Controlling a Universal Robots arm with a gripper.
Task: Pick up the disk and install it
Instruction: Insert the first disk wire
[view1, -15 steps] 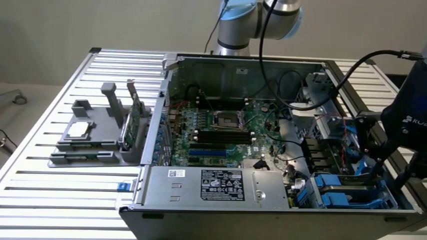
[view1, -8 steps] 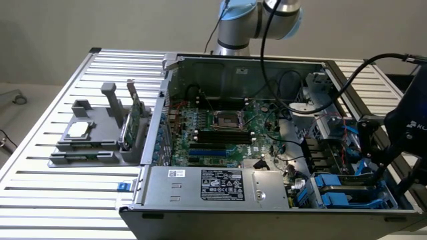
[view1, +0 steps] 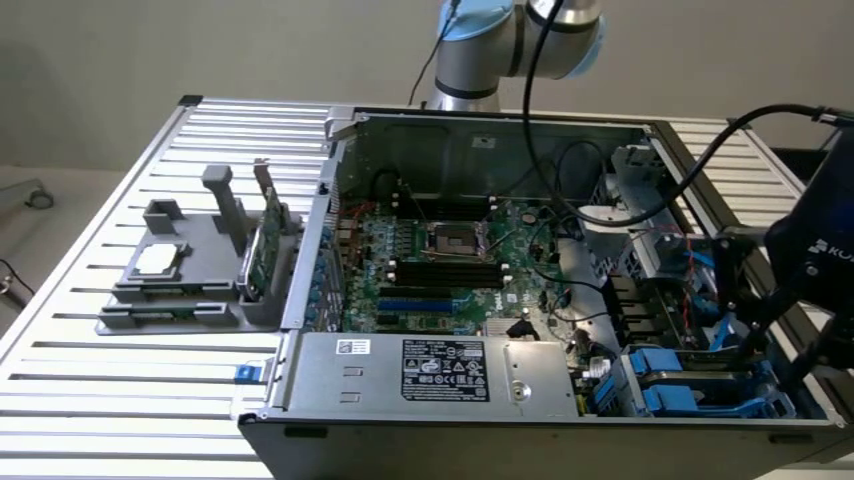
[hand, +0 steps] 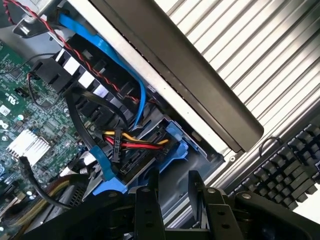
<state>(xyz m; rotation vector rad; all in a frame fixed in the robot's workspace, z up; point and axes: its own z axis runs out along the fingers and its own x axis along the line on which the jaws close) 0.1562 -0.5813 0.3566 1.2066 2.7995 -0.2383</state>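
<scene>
pincer (hand: 175, 174): open, nothing in it, hanging over a corner of the case (view1: 467, 440)
disk (hand: 175, 147): down inside that corner in its blue carrier, just past the fingertips, cables (hand: 132, 142) beside it

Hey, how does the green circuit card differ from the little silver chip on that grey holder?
The green circuit card stands on edge; the silver chip lies flat. The card is long and green; the chip is smaller, square and silver. Both sit in the grey holder outside the computer case.
</scene>
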